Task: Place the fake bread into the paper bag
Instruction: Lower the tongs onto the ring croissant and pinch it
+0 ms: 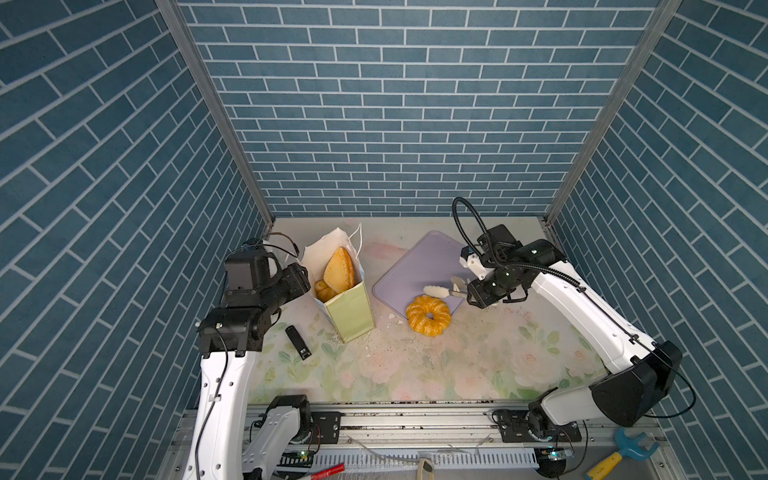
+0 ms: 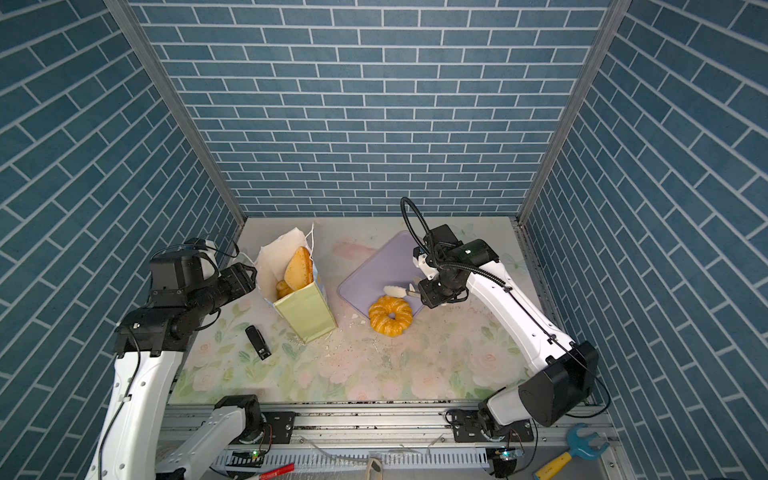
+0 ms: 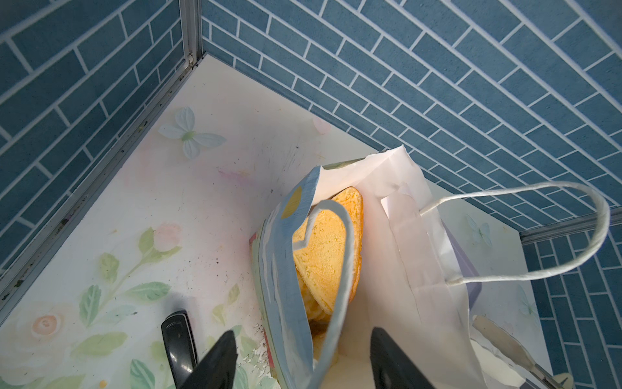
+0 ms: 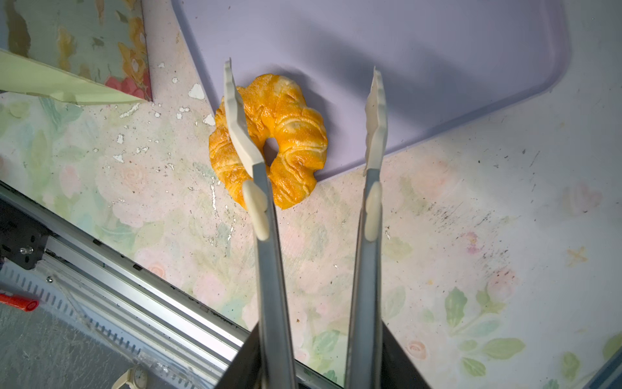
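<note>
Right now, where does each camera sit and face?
Both top views: overhead near the front rail, looking down at the table; left arm, right arm show.
Left wrist: looks into the paper bag; left end effector straddles its wall.
Right wrist: looks along the tongs at the croissant; right end effector shows.
Shared: every view shows the paper bag.

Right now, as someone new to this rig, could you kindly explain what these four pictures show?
Two robot arms work at a flowered table. Two pictures look down from above; two come from wrist cameras. The left gripper, jaws open, straddles one wall of the upright paper bag, which holds a toast slice and smaller bread. The right gripper holds tongs, spread open over the ring croissant, which lies partly on the lavender tray. A small black object lies beside the bag.
</note>
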`<state>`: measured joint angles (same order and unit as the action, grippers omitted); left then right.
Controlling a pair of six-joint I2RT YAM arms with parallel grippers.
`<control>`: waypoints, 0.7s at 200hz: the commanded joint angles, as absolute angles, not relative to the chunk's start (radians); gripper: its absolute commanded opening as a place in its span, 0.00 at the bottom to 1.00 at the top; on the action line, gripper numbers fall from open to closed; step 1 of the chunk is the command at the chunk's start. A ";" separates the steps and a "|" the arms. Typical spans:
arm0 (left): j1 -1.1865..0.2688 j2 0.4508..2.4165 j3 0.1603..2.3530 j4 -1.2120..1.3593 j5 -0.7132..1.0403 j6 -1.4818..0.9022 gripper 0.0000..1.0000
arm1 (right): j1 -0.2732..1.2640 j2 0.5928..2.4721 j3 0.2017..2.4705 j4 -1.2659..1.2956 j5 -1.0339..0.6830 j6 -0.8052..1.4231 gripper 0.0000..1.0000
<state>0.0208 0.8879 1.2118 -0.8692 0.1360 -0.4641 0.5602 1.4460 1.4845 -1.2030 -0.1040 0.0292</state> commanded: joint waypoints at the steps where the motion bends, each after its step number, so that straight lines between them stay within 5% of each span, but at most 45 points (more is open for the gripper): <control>1: 0.018 0.888 1.203 -0.862 0.139 -0.468 0.65 | 0.554 1.470 1.466 -1.241 -0.121 0.024 0.47; 99: 0.019 0.890 1.184 -0.852 0.149 -0.474 0.65 | 0.555 1.516 1.371 -1.200 -0.147 0.001 0.46; 140: 0.019 0.887 1.178 -0.859 0.144 -0.471 0.65 | 0.557 1.545 1.392 -1.178 -0.131 0.003 0.38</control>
<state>0.0208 0.8921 1.1942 -0.8612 0.1398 -0.4725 0.5598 1.5333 1.3705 -1.1969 -0.1253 0.0185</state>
